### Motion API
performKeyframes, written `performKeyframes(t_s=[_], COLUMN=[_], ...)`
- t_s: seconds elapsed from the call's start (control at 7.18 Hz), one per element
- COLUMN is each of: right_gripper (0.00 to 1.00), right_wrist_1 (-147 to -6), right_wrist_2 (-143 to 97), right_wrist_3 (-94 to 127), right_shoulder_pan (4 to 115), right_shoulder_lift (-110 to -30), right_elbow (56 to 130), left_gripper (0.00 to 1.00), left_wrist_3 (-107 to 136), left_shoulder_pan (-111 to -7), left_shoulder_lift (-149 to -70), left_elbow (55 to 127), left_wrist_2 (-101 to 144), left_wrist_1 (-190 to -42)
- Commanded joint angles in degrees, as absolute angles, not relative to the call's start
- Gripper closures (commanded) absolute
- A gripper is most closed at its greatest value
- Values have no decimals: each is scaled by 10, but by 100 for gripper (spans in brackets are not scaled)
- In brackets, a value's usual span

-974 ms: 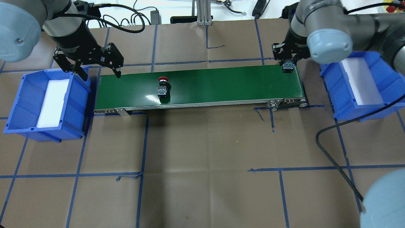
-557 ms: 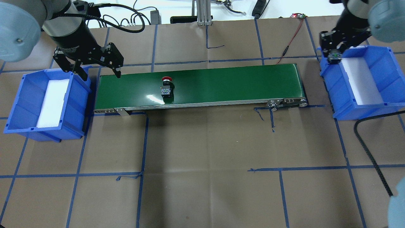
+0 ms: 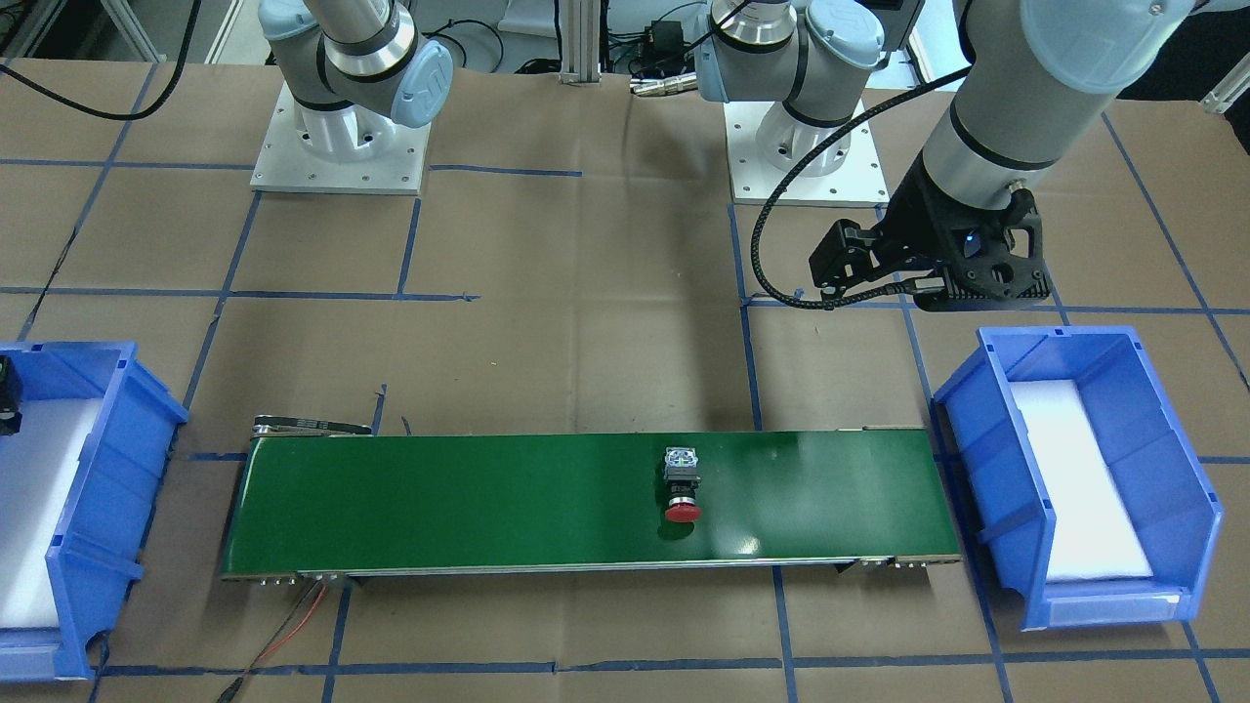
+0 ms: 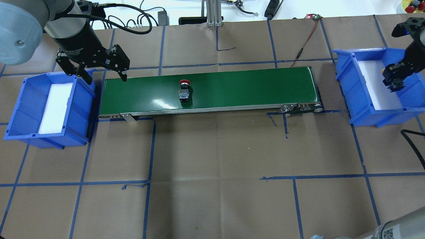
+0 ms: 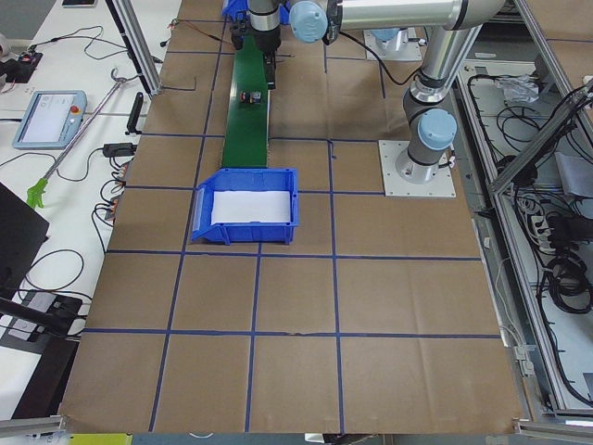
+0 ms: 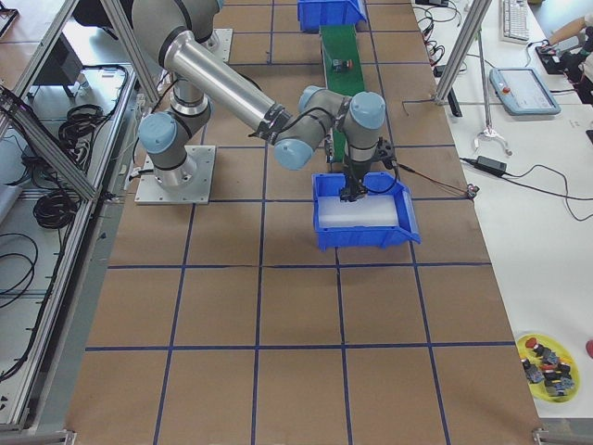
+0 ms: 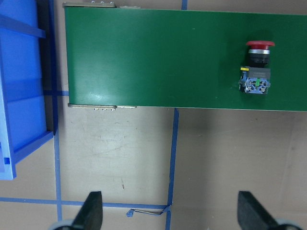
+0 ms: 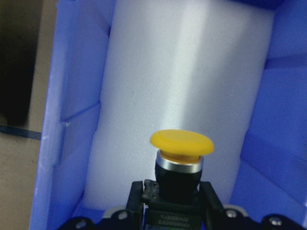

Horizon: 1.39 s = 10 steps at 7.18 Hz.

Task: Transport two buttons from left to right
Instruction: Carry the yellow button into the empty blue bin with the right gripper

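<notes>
The red button (image 4: 184, 90) lies on its side on the green conveyor belt (image 4: 249, 86), left of the belt's middle; it also shows in the front view (image 3: 682, 485) and the left wrist view (image 7: 257, 67). My left gripper (image 4: 106, 77) is open and empty above the belt's left end, beside the left blue bin (image 4: 83, 99). My right gripper (image 4: 393, 79) is shut on the yellow button (image 8: 181, 158), gripping its black body. It holds the button above the white foam of the right blue bin (image 4: 343, 76).
A red wire (image 4: 303, 46) runs from the belt's right end to the far table edge. A black cable (image 4: 411, 142) trails by the right bin. A yellow dish of spare buttons (image 6: 548, 357) sits off the table's right end.
My right gripper has carried the yellow button from the belt's right end to above the right bin. The red button has moved rightward along the belt. My left gripper has not moved.
</notes>
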<state>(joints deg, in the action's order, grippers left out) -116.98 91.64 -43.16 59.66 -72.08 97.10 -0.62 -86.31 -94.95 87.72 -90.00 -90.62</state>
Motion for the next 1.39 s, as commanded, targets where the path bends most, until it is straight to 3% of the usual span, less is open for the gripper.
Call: performKeyframes(t_s=[0.0, 0.56, 0.7, 0.84, 0.97, 1.25], right_gripper=[95, 91, 52, 29, 13, 13], right_wrist_1=[-1214, -1224, -1225, -1225, -1225, -1224], right_wrist_2=[913, 911, 911, 903, 900, 900], right_wrist_3=[-436, -437, -435, -436, -436, -437], right_shoulder_pan=[581, 570, 570, 570, 570, 572], right_shoulder_lift=[-704, -672, -672, -675, -678, -685], right_elbow=[1018, 1032, 1032, 1032, 1027, 1024], left_gripper=[0, 0, 0, 0, 0, 0], left_wrist_3=[-6, -6, -6, -6, -5, -5], left_shoulder_pan=[-863, -863, -863, -863, -863, -863], left_shoulder_lift=[-949, -949, -949, -949, -949, -950], left_elbow=[877, 877, 877, 877, 877, 877], left_wrist_2=[-900, -900, -900, -899, -899, -898], left_wrist_1=[-906, -906, -906, -906, -906, -906])
